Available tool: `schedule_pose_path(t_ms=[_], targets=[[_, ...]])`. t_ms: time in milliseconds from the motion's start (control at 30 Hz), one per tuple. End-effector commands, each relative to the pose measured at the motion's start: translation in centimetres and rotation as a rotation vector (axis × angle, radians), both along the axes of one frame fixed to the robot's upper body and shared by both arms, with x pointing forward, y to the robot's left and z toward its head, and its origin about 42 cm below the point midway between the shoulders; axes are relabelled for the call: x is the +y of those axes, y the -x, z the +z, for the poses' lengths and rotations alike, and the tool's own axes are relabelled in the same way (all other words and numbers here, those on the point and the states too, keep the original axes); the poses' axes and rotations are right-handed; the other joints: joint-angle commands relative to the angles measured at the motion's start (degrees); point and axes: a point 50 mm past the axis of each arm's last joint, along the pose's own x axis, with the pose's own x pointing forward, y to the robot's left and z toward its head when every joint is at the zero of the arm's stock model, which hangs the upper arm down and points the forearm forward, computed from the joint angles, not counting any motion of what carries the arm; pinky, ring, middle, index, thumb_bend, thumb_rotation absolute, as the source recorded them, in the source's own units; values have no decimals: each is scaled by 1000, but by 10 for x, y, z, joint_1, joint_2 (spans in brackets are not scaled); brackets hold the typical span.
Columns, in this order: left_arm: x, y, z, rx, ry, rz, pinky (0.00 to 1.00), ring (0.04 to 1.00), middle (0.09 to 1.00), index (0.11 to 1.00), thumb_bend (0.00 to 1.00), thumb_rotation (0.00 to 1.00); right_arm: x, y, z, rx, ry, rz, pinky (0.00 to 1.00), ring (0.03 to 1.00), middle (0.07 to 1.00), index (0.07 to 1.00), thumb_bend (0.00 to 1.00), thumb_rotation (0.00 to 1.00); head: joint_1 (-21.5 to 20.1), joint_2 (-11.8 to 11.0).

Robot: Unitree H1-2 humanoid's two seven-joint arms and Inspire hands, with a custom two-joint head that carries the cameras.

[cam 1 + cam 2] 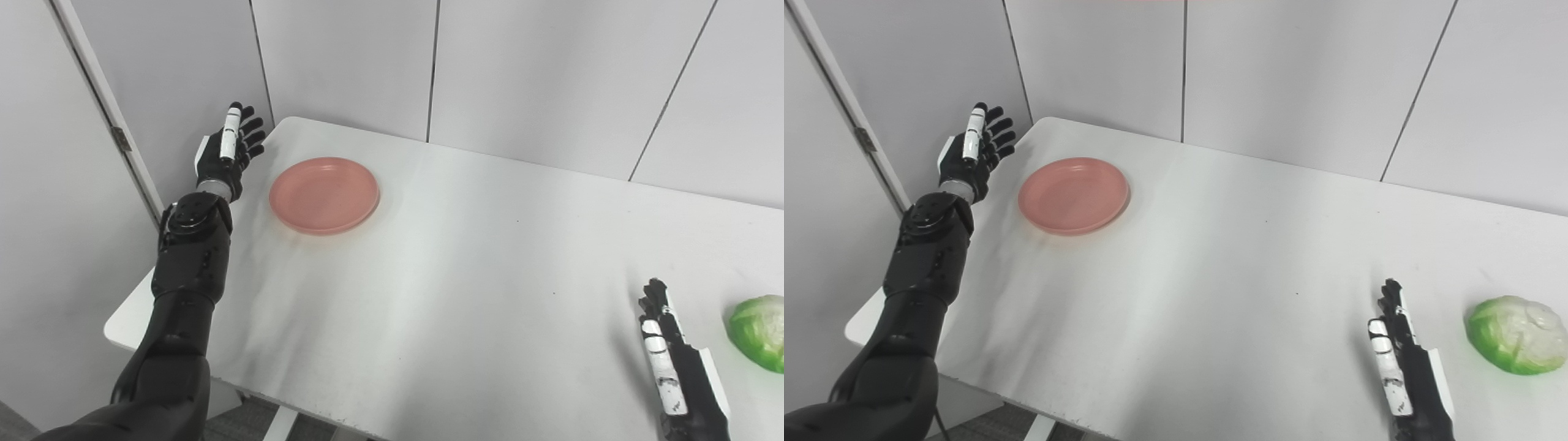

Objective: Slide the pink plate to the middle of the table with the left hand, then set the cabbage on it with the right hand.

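Observation:
The pink plate (324, 195) lies flat on the white table (465, 263) near its far left corner. My left hand (229, 150) is open and empty, fingers spread, raised just left of the plate and apart from it. The green cabbage (1518, 334) lies on the table at the near right; in the left eye view (759, 332) the frame edge cuts it off. My right hand (1402, 358) is open and empty, fingers straight, held edge-on just left of the cabbage, not touching it.
Grey wall panels (520, 73) stand close behind the table's far edge. A door frame (104, 104) rises at the left beside my left arm. The table's near left corner (116, 327) is rounded.

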Motion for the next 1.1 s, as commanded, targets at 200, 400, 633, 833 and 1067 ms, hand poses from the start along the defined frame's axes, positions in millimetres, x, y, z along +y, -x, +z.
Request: schedule_pose_path(t_ms=[200,400,633,833,1067], targets=[[10,-16,14,-37,-61,26,868,877,873,870,401,1000,4,3,2,-4,-9,2,1000,1000,1000,1000,194,1000,-2,3],[9,-15,-1,-12,-38,41,873,877,869,868,412,1000,5,3,2,2,-22,4,1000,1000,1000,1000,206,1000,-4,5],[3,-13,-14,1,-30,34,878,870,863,863,394,1000,6,3,3,-5,-16,7,1000,1000,1000,1000,217,1000,-5,7],[-8,-8,-26,4,11,13,882,878,874,875,387,1000,6,4,4,-1,-12,4,1000,1000,1000,1000,216,1000,-8,10],[-28,-2,-39,2,20,-51,880,884,877,870,398,1000,7,3,4,-2,-14,12,1000,1000,1000,1000,214,1000,-14,14]])
